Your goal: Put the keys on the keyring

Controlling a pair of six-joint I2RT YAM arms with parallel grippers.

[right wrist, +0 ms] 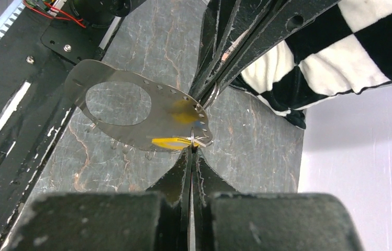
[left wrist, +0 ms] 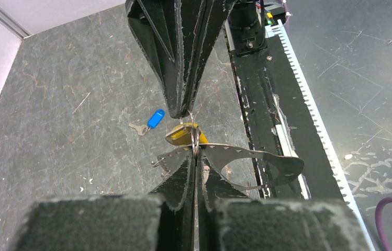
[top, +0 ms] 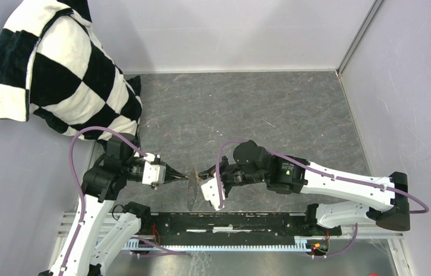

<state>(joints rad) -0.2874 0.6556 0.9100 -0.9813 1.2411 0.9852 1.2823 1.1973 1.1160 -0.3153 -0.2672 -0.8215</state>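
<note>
Keyring (right wrist: 125,135), long axis toward arm bases, pinched by left fingers (left wrist: 178,180), yellow key's ring by right fingers (right wrist: 175,180)

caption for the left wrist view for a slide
Left gripper shut on the keyring, right gripper on the yellow key's ring; blue key lies on the table.

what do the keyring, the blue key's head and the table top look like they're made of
The keyring seems thin sheet metal, grey with a dull shine: flat, with small punched holes along its edge.
The blue key has a head like glossy plastic, with a bright highlight, and a silvery metal shaft.
The table top is grey, matt, veined like slate; stone or a printed mat.
</note>
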